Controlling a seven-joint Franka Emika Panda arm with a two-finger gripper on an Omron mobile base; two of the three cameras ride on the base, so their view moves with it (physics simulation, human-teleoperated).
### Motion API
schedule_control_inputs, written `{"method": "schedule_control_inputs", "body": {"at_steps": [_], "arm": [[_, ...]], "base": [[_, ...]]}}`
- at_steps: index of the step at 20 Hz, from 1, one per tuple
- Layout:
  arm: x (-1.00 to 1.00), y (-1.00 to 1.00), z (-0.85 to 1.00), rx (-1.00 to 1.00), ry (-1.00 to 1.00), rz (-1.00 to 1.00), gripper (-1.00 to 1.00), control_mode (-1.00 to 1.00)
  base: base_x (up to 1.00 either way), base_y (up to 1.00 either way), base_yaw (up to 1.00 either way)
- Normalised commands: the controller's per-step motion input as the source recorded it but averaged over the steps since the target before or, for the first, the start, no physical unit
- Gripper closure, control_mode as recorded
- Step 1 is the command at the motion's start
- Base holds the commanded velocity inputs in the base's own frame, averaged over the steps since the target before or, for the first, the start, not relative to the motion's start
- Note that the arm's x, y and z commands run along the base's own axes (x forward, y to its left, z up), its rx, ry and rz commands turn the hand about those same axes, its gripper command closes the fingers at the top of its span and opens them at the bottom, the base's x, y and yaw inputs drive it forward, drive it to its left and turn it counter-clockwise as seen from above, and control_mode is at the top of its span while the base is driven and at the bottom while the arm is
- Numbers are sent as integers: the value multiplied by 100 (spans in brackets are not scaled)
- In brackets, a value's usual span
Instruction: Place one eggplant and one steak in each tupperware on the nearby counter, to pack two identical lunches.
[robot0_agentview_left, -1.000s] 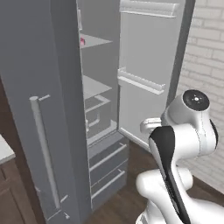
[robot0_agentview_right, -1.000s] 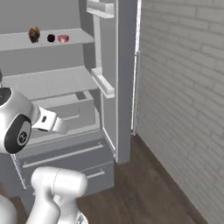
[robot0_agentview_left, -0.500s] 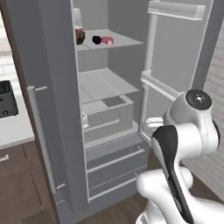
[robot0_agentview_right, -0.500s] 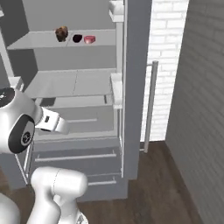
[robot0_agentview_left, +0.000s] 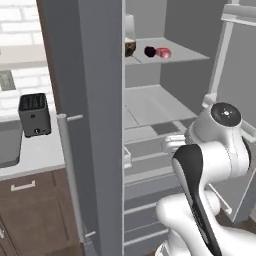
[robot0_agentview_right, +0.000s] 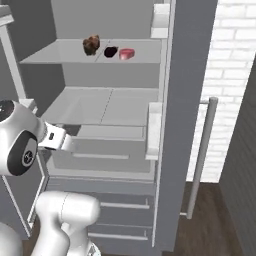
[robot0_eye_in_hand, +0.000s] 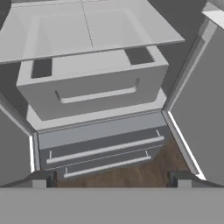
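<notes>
On the upper shelf of the open fridge sit a lumpy brown steak (robot0_agentview_left: 130, 48) (robot0_agentview_right: 91, 45), a near-black eggplant (robot0_agentview_left: 149, 51) (robot0_agentview_right: 110, 51) and a flat pink-red steak (robot0_agentview_left: 163, 52) (robot0_agentview_right: 127, 53), side by side. My gripper (robot0_eye_in_hand: 113, 179) is open with nothing between its fingers. It hangs well below that shelf and points down at the fridge's pale crisper drawer (robot0_eye_in_hand: 94, 85). The bright purple eggplant and both tupperware trays are out of view.
The left fridge door (robot0_agentview_left: 87, 120) with its long handle stands between me and a counter (robot0_agentview_left: 30, 155) holding a black toaster (robot0_agentview_left: 34, 115). The right fridge door (robot0_agentview_right: 187, 100) is swung out beside a white brick wall. Freezer drawers (robot0_eye_in_hand: 100, 146) lie below the crisper.
Both base views have swung round, so the camera moved. The fridge interior is now closer and more head-on, and the counter with the toaster has come into view. The arm's pose looks unchanged.
</notes>
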Motion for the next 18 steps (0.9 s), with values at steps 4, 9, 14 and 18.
{"method": "schedule_control_inputs", "body": {"at_steps": [4,9,14,18], "arm": [[0,0,0,0,0,0,-100,100],[0,0,0,0,0,0,-100,100],[0,0,0,0,0,0,-100,100],[4,0,75,0,-19,3,-100,-100]], "base": [[73,-33,9],[59,-14,2],[84,0,0],[11,0,0]]}}
